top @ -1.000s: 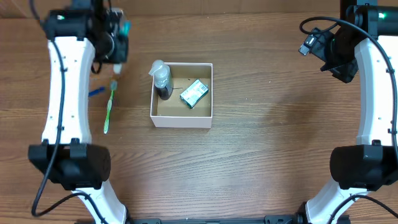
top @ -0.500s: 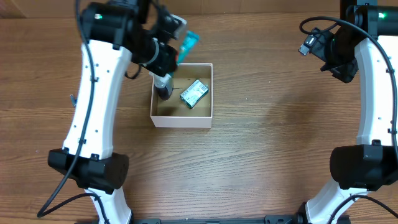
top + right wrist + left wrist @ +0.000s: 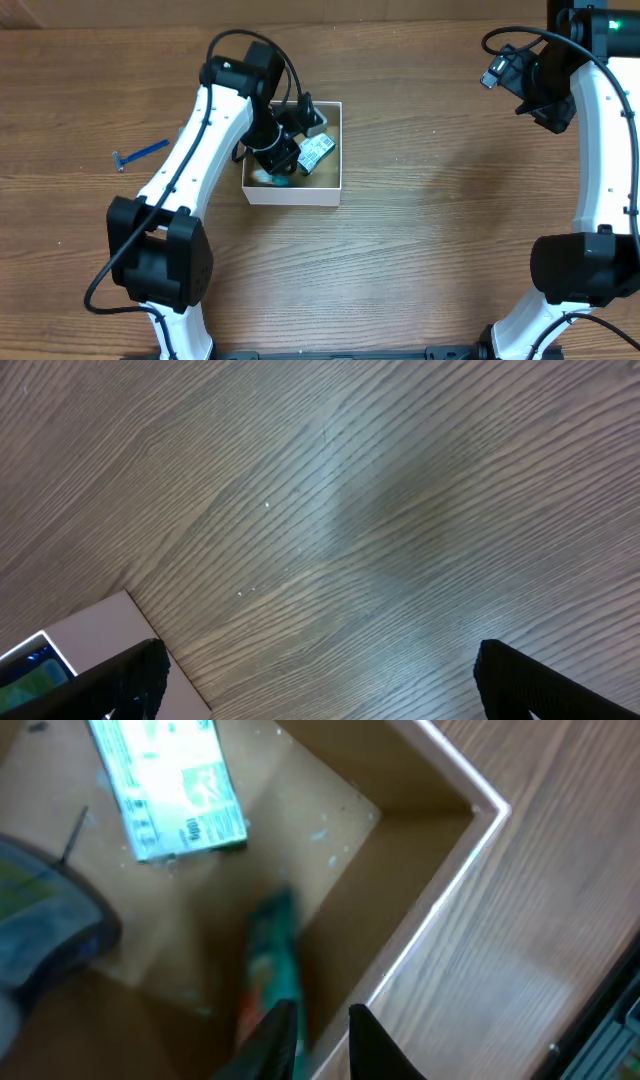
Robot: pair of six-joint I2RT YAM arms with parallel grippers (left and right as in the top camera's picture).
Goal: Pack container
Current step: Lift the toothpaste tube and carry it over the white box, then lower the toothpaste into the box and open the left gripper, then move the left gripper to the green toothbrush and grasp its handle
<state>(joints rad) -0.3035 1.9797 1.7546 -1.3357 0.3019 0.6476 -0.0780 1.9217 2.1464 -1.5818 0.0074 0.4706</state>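
Left tool (image 3: 322,1015) hangs just above the container (image 3: 295,194), fingers close together with a blurred green item (image 3: 272,955) at them; whether it grips, I cannot tell; right tool (image 3: 325,665) is spread wide above the tabletop (image 3: 420,260), far right; the container sits mid-tabletop, holding a green-and-white packet (image 3: 170,790), its print too blurred to read; a blue razor (image 3: 140,152) lies left.

Packet (image 3: 316,152) in container (image 3: 296,195), razor (image 3: 140,153) well left
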